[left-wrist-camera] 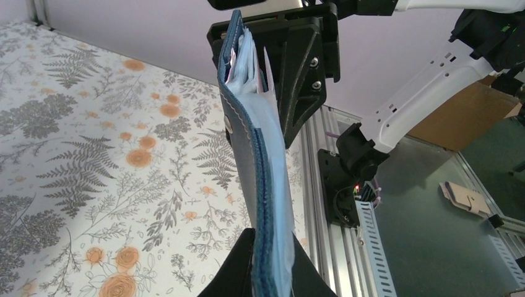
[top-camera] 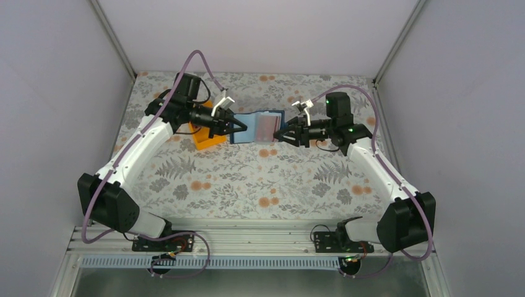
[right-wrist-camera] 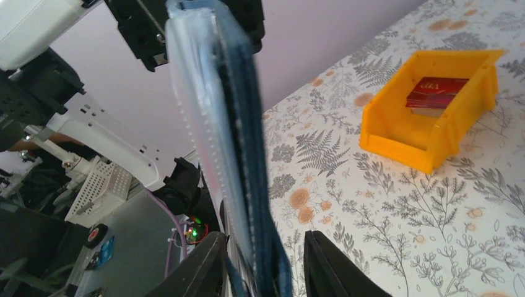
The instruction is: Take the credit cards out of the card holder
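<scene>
The blue card holder (top-camera: 259,127) hangs open above the table between my two grippers. A reddish card (top-camera: 267,125) shows behind its clear pocket. My left gripper (top-camera: 241,129) is shut on its left edge; in the left wrist view the fingers (left-wrist-camera: 238,266) pinch the card holder (left-wrist-camera: 260,167) edge-on. My right gripper (top-camera: 280,135) is open and straddles its right edge; in the right wrist view the card holder (right-wrist-camera: 241,136) stands between the fingers (right-wrist-camera: 328,266) with a gap on the right side. Red credit cards (right-wrist-camera: 438,91) lie in the orange tray (right-wrist-camera: 421,133).
The orange tray (top-camera: 207,137) sits on the floral table under my left wrist, left of the card holder. Grey walls close the back and sides. The metal rail with the arm bases (top-camera: 247,238) runs along the near edge.
</scene>
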